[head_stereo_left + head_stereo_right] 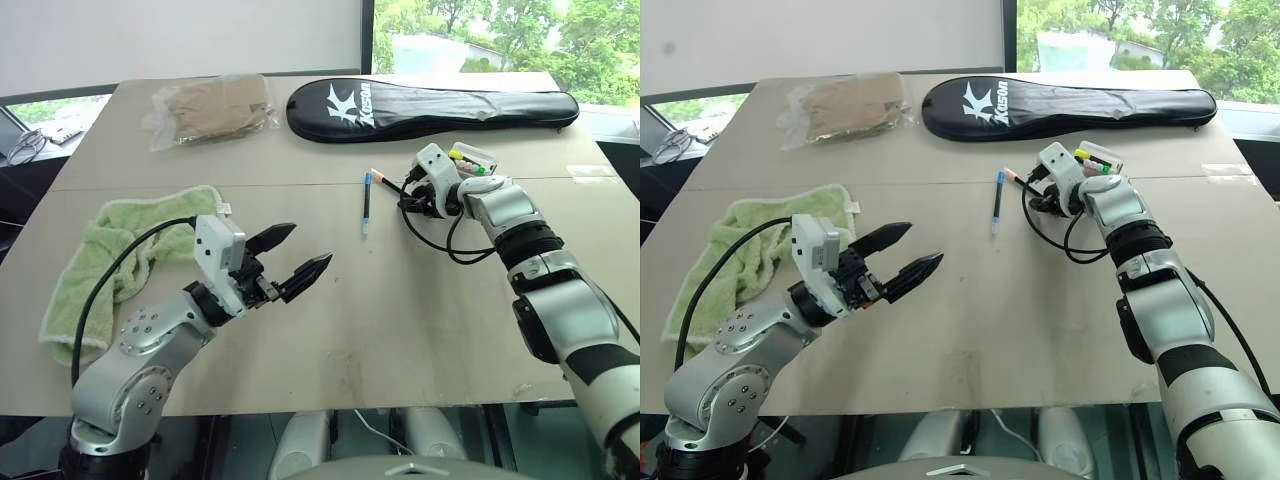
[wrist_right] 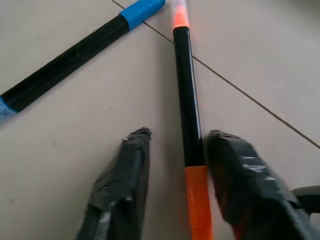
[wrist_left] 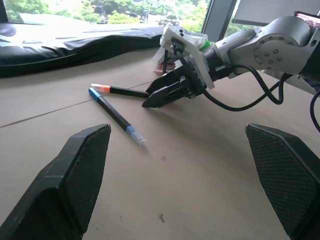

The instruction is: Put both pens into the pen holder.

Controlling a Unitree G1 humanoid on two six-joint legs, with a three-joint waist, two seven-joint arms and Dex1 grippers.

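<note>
Two pens lie on the table, close together at their far ends. The blue-capped pen (image 1: 366, 205) rests alone. The orange-ended pen (image 2: 189, 85) runs between the fingers of my right gripper (image 2: 180, 136), which points down at the table. One finger touches its barrel and the other stands a little off, so the jaws are narrowed but not clamped. The pen holder (image 1: 475, 158), with yellow and green marker tops, stands just behind my right wrist. Lower left, my left gripper (image 1: 308, 247) hovers wide open, holding nothing.
A long black racket case (image 1: 430, 105) lies along the table's far edge, with a clear bag of beige cloth (image 1: 210, 108) to its left. A green towel (image 1: 110, 250) is crumpled beside my left arm. The right arm's black cable (image 1: 440, 245) loops over the table.
</note>
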